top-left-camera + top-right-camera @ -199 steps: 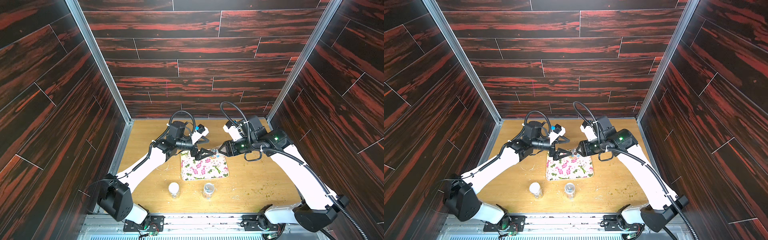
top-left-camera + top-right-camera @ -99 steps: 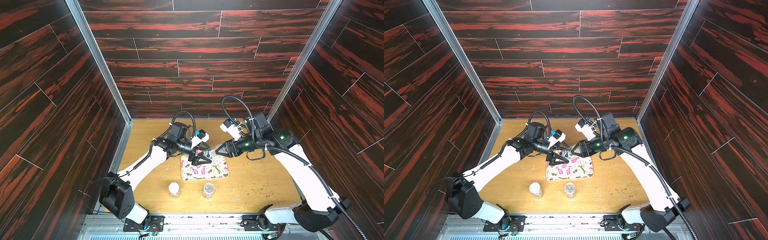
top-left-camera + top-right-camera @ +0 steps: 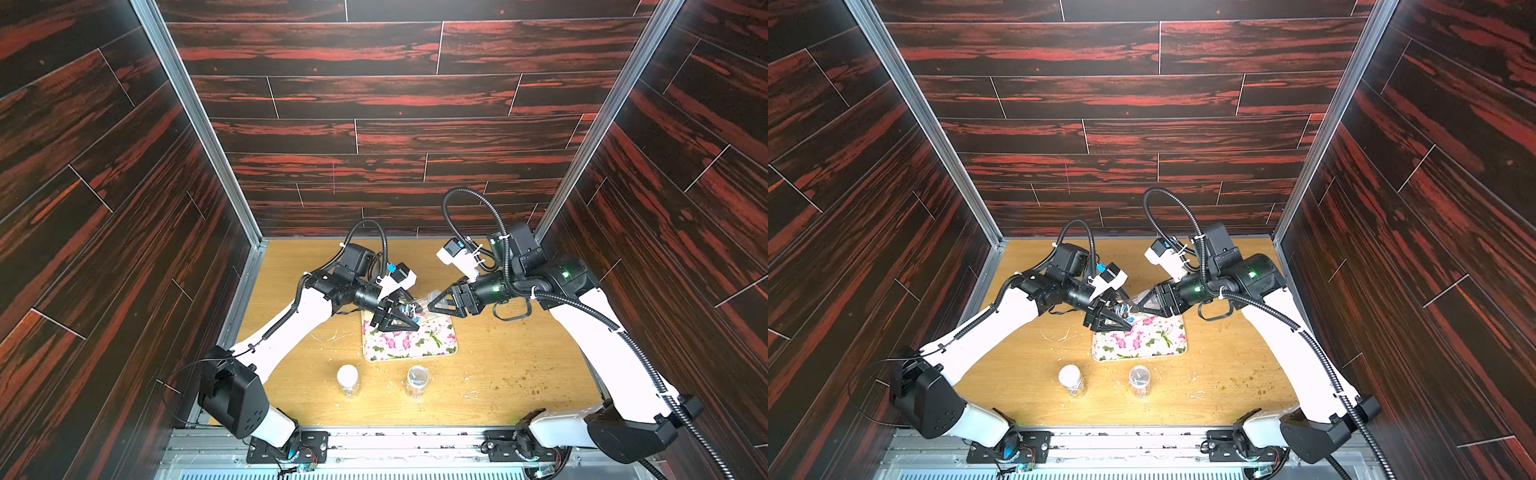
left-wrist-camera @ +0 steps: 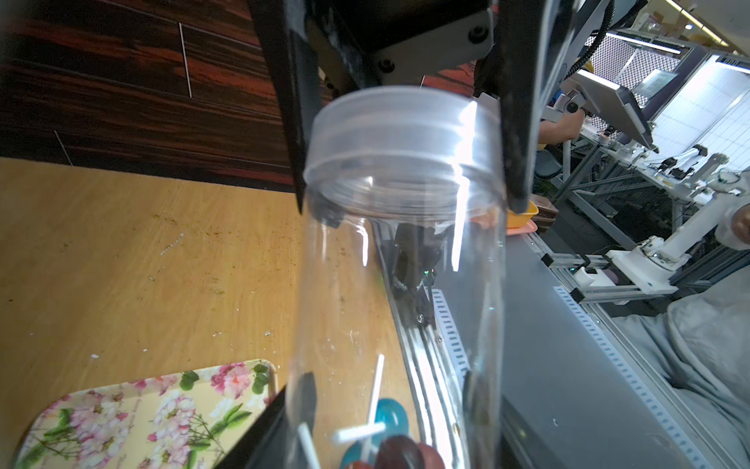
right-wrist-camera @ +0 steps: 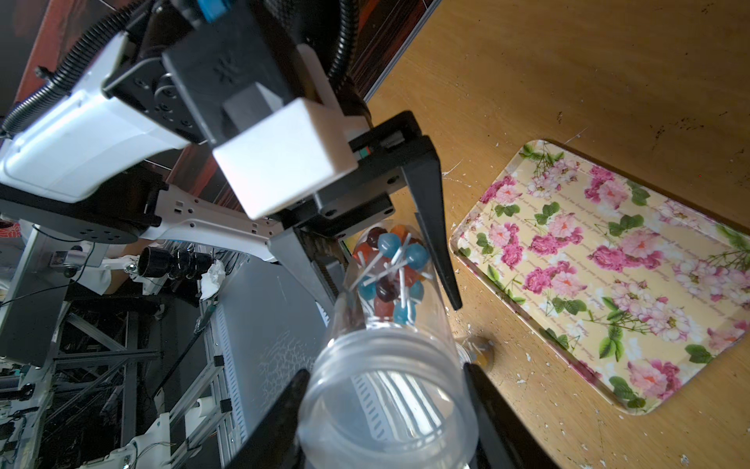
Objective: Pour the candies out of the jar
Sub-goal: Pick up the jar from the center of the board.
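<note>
A clear jar (image 3: 424,299) (image 3: 1132,301) hangs on its side over the far edge of the flowered tray (image 3: 411,345) (image 3: 1142,345), held from one end. My right gripper (image 3: 432,301) (image 5: 385,381) is shut on its translucent lid end (image 4: 401,150). At the bottom end my left gripper (image 3: 413,313) (image 4: 389,390) is closing on the jar, with a finger (image 5: 436,243) on each side. The candies (image 5: 389,268) (image 4: 389,418), blue, red and dark balls on white sticks, are piled against the jar's bottom. The tray (image 5: 608,264) has nothing on it.
Two more jars stand near the front edge: one with a white top (image 3: 347,378) (image 3: 1070,379) and one clear (image 3: 417,379) (image 3: 1139,380). Greenish crumbs (image 3: 519,382) lie scattered on the wooden table to the right. Dark wood walls close in three sides.
My left gripper moved in from beside the jar and began closing its wide-open jaws round the jar's bottom end. The right gripper kept its hold on the lid end and shifted slightly.
</note>
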Robot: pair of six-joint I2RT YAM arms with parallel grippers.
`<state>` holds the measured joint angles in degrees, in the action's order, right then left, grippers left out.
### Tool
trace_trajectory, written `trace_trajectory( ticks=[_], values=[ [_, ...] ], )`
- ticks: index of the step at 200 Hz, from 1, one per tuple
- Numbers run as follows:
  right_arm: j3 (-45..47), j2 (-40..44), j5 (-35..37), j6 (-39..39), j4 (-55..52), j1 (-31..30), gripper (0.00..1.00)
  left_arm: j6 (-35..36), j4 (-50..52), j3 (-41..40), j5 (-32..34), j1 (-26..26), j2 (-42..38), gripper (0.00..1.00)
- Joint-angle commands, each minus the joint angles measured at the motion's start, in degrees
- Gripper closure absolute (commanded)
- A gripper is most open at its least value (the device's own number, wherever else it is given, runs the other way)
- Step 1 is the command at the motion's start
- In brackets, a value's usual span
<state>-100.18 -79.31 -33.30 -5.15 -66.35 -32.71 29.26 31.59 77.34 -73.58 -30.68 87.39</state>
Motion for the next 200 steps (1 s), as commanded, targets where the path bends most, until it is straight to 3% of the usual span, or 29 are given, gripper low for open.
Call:
trace_trajectory(
  ticks=[1, 51, 78, 96, 155, 200],
  values=[
    [-1.3, -1.4, -1.2, 1.7, 0.0, 0.2, 0.56, 2.6, 3.5, 0.8, -1.0, -0.3, -2.0, 0.45],
    [-1.3, -2.1, -0.6, 0.9, 1.2, 0.2, 0.54, 1.3, 1.9, -0.1, 1.9, -0.9, -3.0, 0.51],
    [-0.7, -1.4, 0.8, -0.9, 2.9, 0.1, 0.24, -3.6, -6.6, -2.5, 3.5, -1.0, -4.4, 0.53],
    [1.2, 0.2, 2.6, -3.9, 5.7, 0.1, 0.16, -7.5, -12.1, -4.6, 6.6, -1.1, -5.6, 0.54],
    [10.5, 7.6, 12.1, -18.6, 16.3, 0.0, 0.13, -23.5, -38.1, -15.5, 18.5, -1.2, -10.2, 0.56],
    [17.3, 13.3, 17.2, -28.7, 27.1, -0.2, 0.13, -26.8, -46.4, -19.8, 26.7, -2.5, -10.9, 0.56]
  ],
)
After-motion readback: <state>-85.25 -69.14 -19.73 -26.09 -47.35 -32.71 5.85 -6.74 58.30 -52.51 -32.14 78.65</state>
